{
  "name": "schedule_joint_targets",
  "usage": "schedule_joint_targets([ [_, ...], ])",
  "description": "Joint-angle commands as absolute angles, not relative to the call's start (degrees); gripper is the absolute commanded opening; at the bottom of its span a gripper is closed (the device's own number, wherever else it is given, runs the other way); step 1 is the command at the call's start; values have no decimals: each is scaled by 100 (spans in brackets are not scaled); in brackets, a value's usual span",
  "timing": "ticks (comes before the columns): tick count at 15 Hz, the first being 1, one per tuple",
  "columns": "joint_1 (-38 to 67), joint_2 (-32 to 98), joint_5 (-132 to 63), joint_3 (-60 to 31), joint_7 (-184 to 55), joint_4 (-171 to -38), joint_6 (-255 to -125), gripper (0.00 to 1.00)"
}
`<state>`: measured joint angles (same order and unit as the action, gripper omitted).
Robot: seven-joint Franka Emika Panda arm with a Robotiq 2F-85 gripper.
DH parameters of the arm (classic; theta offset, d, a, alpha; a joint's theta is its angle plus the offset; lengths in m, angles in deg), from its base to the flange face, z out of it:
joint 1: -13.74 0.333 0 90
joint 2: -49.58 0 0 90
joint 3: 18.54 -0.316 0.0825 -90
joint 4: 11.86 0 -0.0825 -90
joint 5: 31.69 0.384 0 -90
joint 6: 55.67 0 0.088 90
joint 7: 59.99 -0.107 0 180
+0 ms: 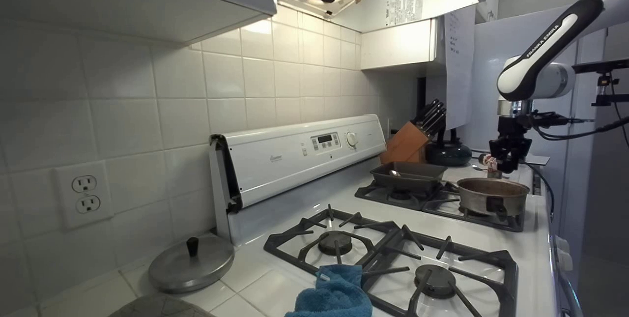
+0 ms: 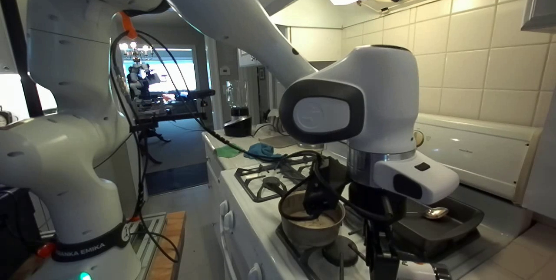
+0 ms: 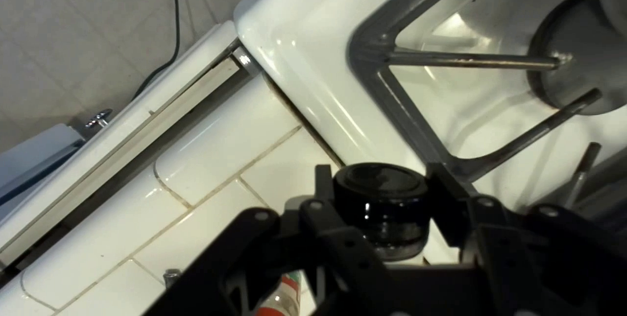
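Observation:
My gripper (image 3: 379, 186) is shut on a bottle (image 3: 382, 223). Its round black end faces the wrist camera, and both fingers touch its sides. In an exterior view the bottle (image 2: 415, 270) lies sideways in the jaws, with a white and orange label and a dark far end. The gripper (image 1: 510, 159) hangs over the counter past the stove's far end, above and behind a metal pot (image 1: 491, 196). The bottle (image 1: 490, 160) is partly hidden by the fingers there. Another bottle (image 3: 284, 299) with a red, white and green label stands below, mostly hidden by the gripper.
A dark roasting pan (image 1: 408, 177) with a spoon (image 2: 435, 213) sits on the back burner. A knife block (image 1: 405, 142) and black kettle (image 1: 448, 152) stand behind it. A blue cloth (image 1: 336, 295) and lid (image 1: 191, 263) lie near. A drawer (image 3: 171, 110) shows a gap below the counter.

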<state>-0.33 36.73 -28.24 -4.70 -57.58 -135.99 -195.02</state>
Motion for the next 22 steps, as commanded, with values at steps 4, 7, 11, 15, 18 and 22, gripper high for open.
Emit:
schedule_joint_targets([
  [4, -376, 3858, -1674, -681, -4776, -13205, -18373, 25],
  [7, -484, 3825, -1325, -622, -4637, -12862, -17656, 25],
  [11, -671, 3712, -1005, -534, -4572, -12324, -16623, 25],
  [15, -813, 3532, -910, -449, -4582, -11813, -15786, 25],
  [18, -770, 3645, -1090, -429, -4687, -11934, -15787, 50],
  [22, -846, 3484, -1036, -423, -4627, -11683, -15530, 50],
])
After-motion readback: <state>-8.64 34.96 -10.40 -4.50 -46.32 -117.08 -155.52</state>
